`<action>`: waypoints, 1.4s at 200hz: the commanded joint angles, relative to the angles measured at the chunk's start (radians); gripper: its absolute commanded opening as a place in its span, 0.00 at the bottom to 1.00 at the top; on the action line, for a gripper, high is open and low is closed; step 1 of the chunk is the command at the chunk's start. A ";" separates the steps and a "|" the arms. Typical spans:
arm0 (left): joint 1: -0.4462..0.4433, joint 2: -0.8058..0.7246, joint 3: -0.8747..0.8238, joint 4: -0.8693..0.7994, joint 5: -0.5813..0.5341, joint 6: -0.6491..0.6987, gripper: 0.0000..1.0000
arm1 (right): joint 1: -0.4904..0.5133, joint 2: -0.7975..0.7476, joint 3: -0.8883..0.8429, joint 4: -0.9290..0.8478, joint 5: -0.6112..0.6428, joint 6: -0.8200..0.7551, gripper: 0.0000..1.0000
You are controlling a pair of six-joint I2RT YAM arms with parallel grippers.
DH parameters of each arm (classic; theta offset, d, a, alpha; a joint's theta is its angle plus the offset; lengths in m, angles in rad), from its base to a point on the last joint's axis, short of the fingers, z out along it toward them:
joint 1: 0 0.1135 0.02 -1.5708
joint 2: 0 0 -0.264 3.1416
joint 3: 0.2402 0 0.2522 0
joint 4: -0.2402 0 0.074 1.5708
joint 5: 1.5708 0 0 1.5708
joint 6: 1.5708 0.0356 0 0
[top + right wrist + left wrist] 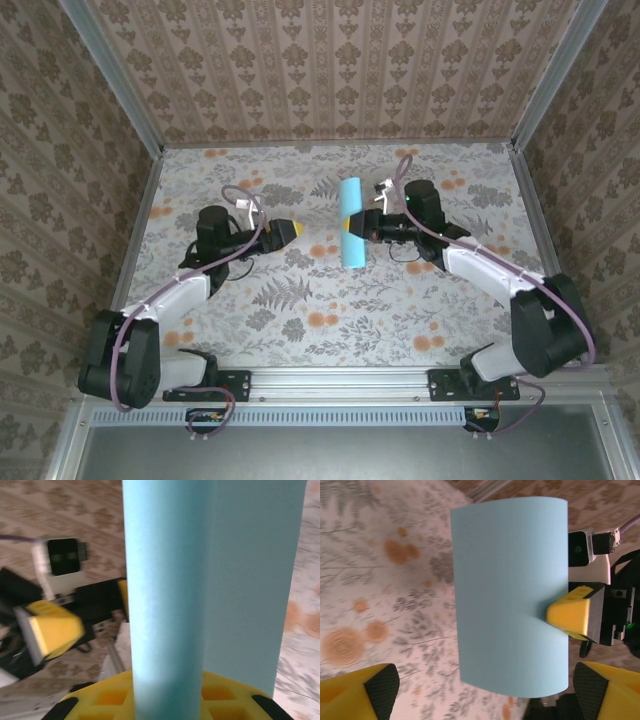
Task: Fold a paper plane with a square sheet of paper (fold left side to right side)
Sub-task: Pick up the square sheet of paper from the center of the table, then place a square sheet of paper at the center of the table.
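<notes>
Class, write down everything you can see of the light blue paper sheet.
The paper sheet is plain, thin, light cyan-blue and unmarked. It is bent over itself into a loose, rounded fold, not creased flat, appearing as a narrow strip from above. The right pincer is shut on its edge mid-length. The left pincer stands open, apart from it.

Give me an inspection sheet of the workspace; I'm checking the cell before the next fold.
Surface: floral-patterned tabletop.
Job's things: sheet of paper, light blue, bent over on itself in a rounded fold, not creased flat.
Clutter: nothing seen.
Grippers: left gripper open, beside the paper and apart from it; right gripper shut on the paper.
Cables: purple left cable and right cable loop near the wrists, off the paper.
Surroundings: patterned walls; metal rail at the arm bases.
</notes>
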 commanded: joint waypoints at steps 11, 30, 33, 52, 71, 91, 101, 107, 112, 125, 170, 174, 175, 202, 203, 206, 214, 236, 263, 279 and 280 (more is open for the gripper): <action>-0.006 -0.033 0.058 0.196 0.115 -0.146 0.97 | 0.004 -0.110 0.051 0.124 -0.160 0.064 0.23; -0.023 -0.034 0.094 0.261 0.135 -0.193 0.99 | 0.013 -0.152 0.080 0.143 -0.186 0.088 0.23; -0.026 -0.034 0.101 0.263 0.138 -0.194 0.99 | 0.014 -0.158 0.085 0.144 -0.187 0.091 0.23; -0.049 -0.034 0.143 0.251 0.144 -0.190 1.00 | 0.030 -0.190 0.108 0.154 -0.198 0.103 0.23; -0.072 -0.025 0.178 0.245 0.150 -0.183 1.00 | 0.047 -0.209 0.125 0.156 -0.199 0.111 0.24; -0.102 -0.013 0.207 0.280 0.158 -0.199 1.00 | 0.062 -0.215 0.134 0.162 -0.194 0.122 0.24; -0.119 -0.009 0.220 0.299 0.162 -0.206 1.00 | 0.064 -0.217 0.134 0.167 -0.193 0.125 0.24; -0.127 -0.009 0.225 0.303 0.164 -0.207 1.00 | 0.064 -0.219 0.132 0.170 -0.191 0.127 0.24; -0.134 -0.009 0.234 0.302 0.165 -0.206 1.00 | 0.064 -0.220 0.131 0.173 -0.189 0.128 0.24; -0.137 -0.012 0.244 0.308 0.166 -0.207 0.97 | 0.064 -0.221 0.129 0.159 -0.180 0.120 0.24; -0.137 -0.045 0.249 0.237 0.146 -0.160 0.50 | 0.038 -0.233 0.096 0.081 -0.125 0.069 0.25; -0.137 -0.048 0.249 0.221 0.143 -0.151 0.44 | 0.033 -0.235 0.091 0.073 -0.120 0.066 0.26; -0.137 -0.049 0.249 0.217 0.142 -0.148 0.43 | 0.032 -0.235 0.091 0.071 -0.119 0.064 0.25; -0.138 -0.065 0.247 0.120 0.123 -0.087 0.16 | 0.004 -0.252 0.065 0.028 -0.091 0.045 0.27; -0.137 -0.065 0.248 0.116 0.122 -0.086 0.16 | 0.003 -0.253 0.064 0.026 -0.090 0.044 0.27; -0.137 -0.066 0.246 0.110 0.119 -0.081 0.15 | 0.001 -0.256 0.063 0.019 -0.084 0.040 0.27; -0.137 -0.066 0.243 0.095 0.114 -0.073 0.12 | -0.004 -0.261 0.058 -0.009 -0.073 0.023 0.28; -0.138 -0.058 0.230 0.062 0.103 -0.060 0.05 | -0.012 -0.269 0.051 -0.104 -0.042 -0.033 0.34; -0.137 -0.047 0.217 -0.044 0.081 0.000 0.01 | -0.016 -0.268 0.055 -0.245 0.029 -0.115 0.45; -0.135 -0.039 0.202 -0.113 0.055 0.036 0.00 | -0.016 -0.266 0.065 -0.348 0.098 -0.174 0.52; -0.135 -0.039 0.202 -0.116 0.054 0.037 0.00 | -0.015 -0.265 0.065 -0.353 0.101 -0.178 0.53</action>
